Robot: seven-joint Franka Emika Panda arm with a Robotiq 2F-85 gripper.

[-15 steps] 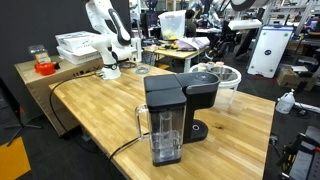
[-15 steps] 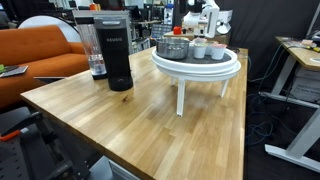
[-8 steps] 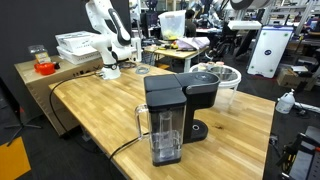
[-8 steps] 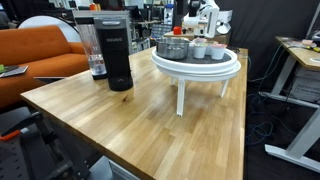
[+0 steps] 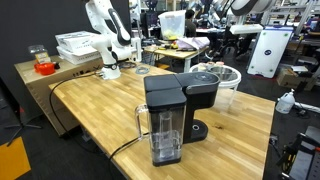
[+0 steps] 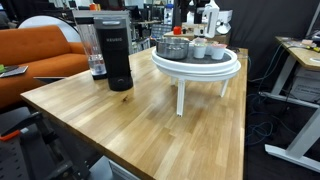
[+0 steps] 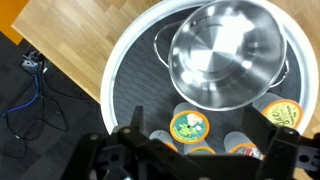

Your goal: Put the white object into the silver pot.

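Silvery metal marks the silver pot [image 7: 225,55], which sits on the black mat of a round white-rimmed tray [image 7: 118,62]. In the wrist view the pot lies beyond the pincer [image 7: 205,140], apart from it and nearer the upper edge of the picture. Its inside shows only bare shiny metal. The pincer's dark fingers [image 7: 130,140] stand wide apart, with nothing gripped between them.

Between the pot and the pincer several small white capsules [image 7: 190,125] with printed lids stand on the same mat, just beside the pot's wall. Which of them is the white object I cannot tell.

In an exterior view the tray [image 6: 195,66] stands on white legs near the far right corner of the wooden tabletop [image 6: 150,120]. The pot [image 6: 172,47] is on the tray's left part, with the white capsules [image 6: 200,48] beside it to the right. A black coffee maker [image 6: 113,55] with a clear jug stands by the left edge of the tabletop, well apart from the tray.
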